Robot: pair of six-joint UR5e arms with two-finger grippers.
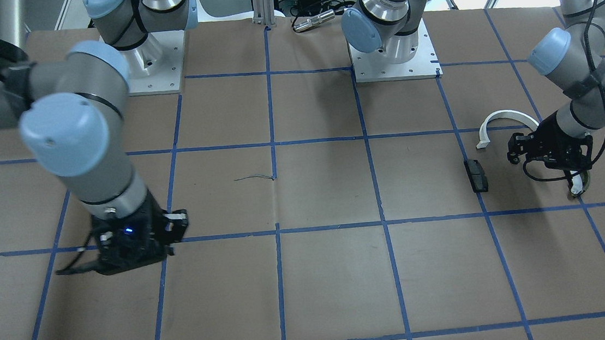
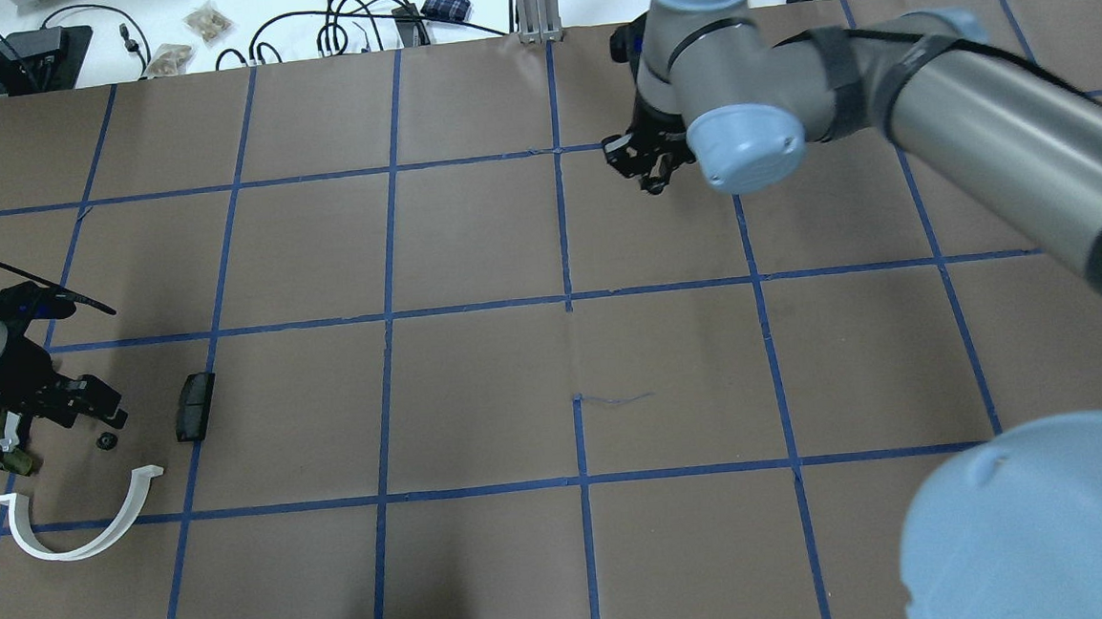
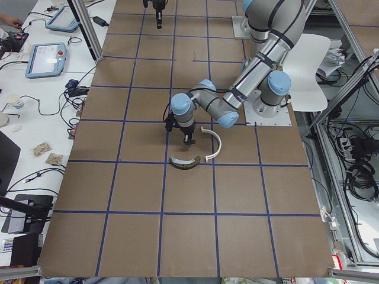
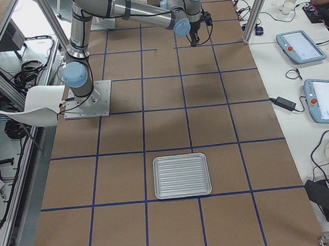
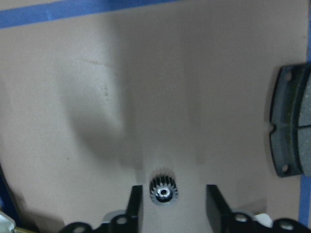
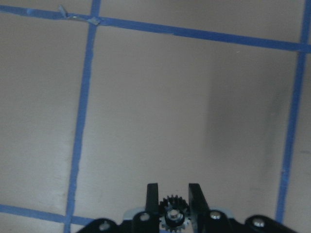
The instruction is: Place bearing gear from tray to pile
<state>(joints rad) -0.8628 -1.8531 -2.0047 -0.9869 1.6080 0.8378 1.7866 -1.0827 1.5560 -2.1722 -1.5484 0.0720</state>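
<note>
In the right wrist view my right gripper is shut on a small dark bearing gear, held above bare table; the overhead view shows it far from the pile. My left gripper is open and low over the pile. Another bearing gear lies on the table between its fingers, touching neither. The pile holds a white half-ring, a dark flat block and an olive-green curved piece. The tray, a ribbed metal sheet, shows only in the exterior right view and looks bare.
Brown table paper with a blue tape grid covers the table. Both arm bases stand at the robot's side. Cables and tablets lie beyond the table's edge. A short loose thread rests near the table's middle.
</note>
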